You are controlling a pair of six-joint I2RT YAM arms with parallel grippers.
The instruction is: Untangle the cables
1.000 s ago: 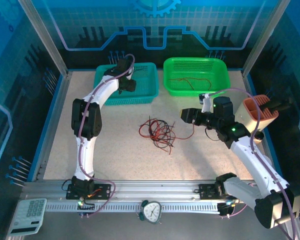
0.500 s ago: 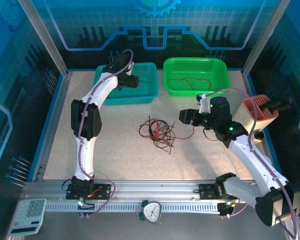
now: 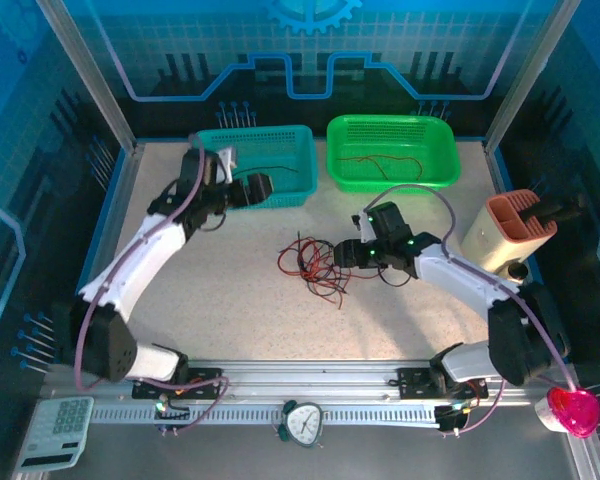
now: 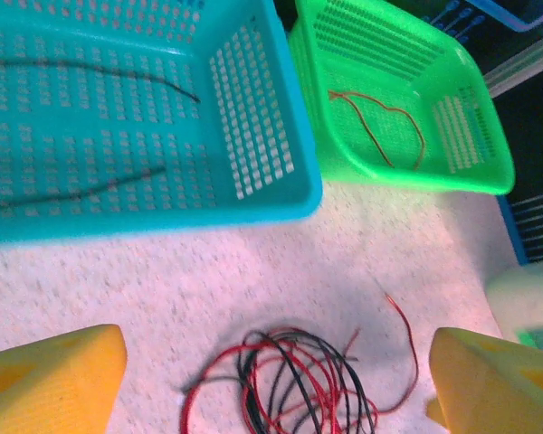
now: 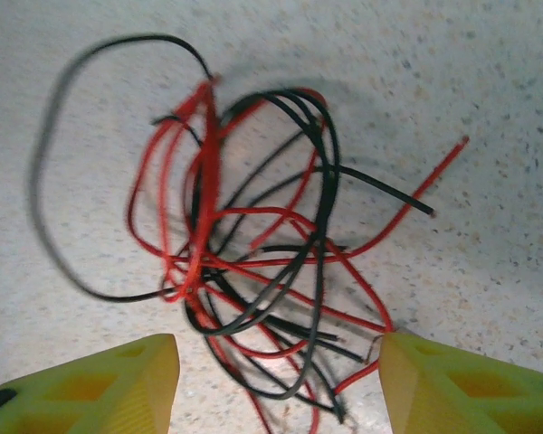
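- Tangle of cables (image 3: 315, 262), red + black strands looped thru each other, lies on the desk (image 3: 230, 300) approx mid-desk, nearer than both baskets.
- Right pincer (image 3: 342, 254): sits low, just beside the tangle's R edge, pointing at it.
- Right wrist view: tangle (image 5: 253, 244) lies ahead of the right pincer (image 5: 276, 375), w/ its lower loops reaching into the gap. Jaws stand wide apart, gripping nothing. One red strand runs close to a yellow finger (image 5: 452, 380); can't tell if it touches.
- Left pincer (image 3: 257, 189): up by the near wall of the teal basket (image 3: 280, 140), well apart from the tangle, which lies nearer and to the R of it.
- Left wrist view: the tangle (image 4: 290, 384) shows at btm centre on the desk between the two yellow fingers (image 4: 54, 380), far below them and not touched. Left pincer (image 4: 276, 384) is spread wide and has nothing in it.
- Teal basket (image 4: 262, 108) has two black cables (image 4: 90, 77) lying flat on its floor, apart from each other.
- Green basket (image 3: 435, 170), just beside the teal one, has one red cable (image 3: 380, 160) on its floor; same red cable (image 4: 380, 117) shows in the left wrist view, curving across the green basket (image 4: 475, 172).
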